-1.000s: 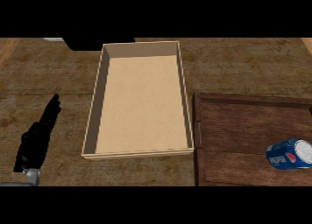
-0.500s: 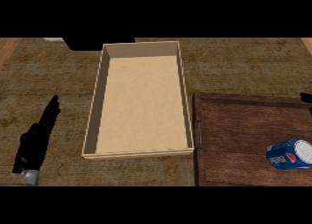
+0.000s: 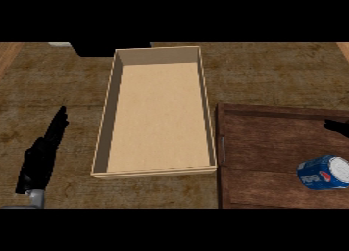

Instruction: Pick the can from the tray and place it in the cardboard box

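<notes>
**Can Position Relative to the Hands Before Pickup**

While the can (image 3: 326, 172) lies on its side in the near right part of the dark wooden tray (image 3: 264, 142), neither hand holds it. It is blue and white, with its pale end face turned toward the right and slightly up in the head view, so its long axis runs roughly left to right across the tray, tilted a little. It rests on the tray floor, apart from the tray's walls.

At the right edge of the view, only a small dark portion of the right hand (image 3: 344, 128) shows, above the far right part of the tray. The can lies nearer the robot than this hand and slightly to its left, near but not touching. Whether the fingers are spread or curled cannot be told from so little of the hand.

On the counter's left side, the left hand (image 3: 43, 154) rests with fingers straight and extended, holding nothing. It lies well apart from the can, with the cardboard box (image 3: 105, 127) between them.

The right hand is judged the nearer one and the natural choice for the grasp. The box stands open-topped just left of the tray, its long axis running away from the robot; the can must travel leftward over the tray's left wall to reach it.
</notes>
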Motion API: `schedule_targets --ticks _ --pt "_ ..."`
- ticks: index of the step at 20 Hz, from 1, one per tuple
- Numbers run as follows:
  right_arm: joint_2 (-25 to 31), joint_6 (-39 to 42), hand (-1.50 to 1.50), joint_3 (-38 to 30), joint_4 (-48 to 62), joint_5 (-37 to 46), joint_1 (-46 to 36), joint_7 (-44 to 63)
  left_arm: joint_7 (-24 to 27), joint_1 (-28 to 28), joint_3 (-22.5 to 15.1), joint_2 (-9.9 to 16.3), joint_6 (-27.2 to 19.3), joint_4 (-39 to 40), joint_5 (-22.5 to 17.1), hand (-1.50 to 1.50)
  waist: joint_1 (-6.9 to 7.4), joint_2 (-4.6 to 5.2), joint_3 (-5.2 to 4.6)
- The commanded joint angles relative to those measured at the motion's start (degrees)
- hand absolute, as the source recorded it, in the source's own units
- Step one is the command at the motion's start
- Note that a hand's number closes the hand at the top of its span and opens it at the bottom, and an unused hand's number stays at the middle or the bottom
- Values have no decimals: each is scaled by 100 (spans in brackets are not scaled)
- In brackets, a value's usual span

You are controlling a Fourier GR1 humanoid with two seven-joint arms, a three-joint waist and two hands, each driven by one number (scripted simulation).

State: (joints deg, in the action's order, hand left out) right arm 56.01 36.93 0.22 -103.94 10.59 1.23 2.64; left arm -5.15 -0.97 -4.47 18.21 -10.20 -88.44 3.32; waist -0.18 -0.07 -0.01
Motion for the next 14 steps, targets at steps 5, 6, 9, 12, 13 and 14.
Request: schedule_targets --ticks 5,6,9,12,13,14 --pt "-694 453 -150 3 -138 587 -196 562 -401 -258 -63 -215 28 -676 283 0 45 2 1" --pt "-749 109 -150 22 170 1084 158 -207 167 281 22 -413 -75 418 401 0 -3 10 2" --pt "-888 410 -150 -304 -193 1082 333 -61 107 151 495 -29 514 185 -9 0 -2 2 0" --pt "-1059 592 -150 -342 206 1307 -81 -253 134 -235 109 -435 163 -108 464 0 31 6 1" --pt "-958 840 -150 -453 120 1143 -229 -97 -258 345 356 -251 379 7 250 0 19 7 0" --pt "-1409 708 -150 -175 -425 1330 143 305 111 122 440 -254 446 168 229 0 6 3 -1"
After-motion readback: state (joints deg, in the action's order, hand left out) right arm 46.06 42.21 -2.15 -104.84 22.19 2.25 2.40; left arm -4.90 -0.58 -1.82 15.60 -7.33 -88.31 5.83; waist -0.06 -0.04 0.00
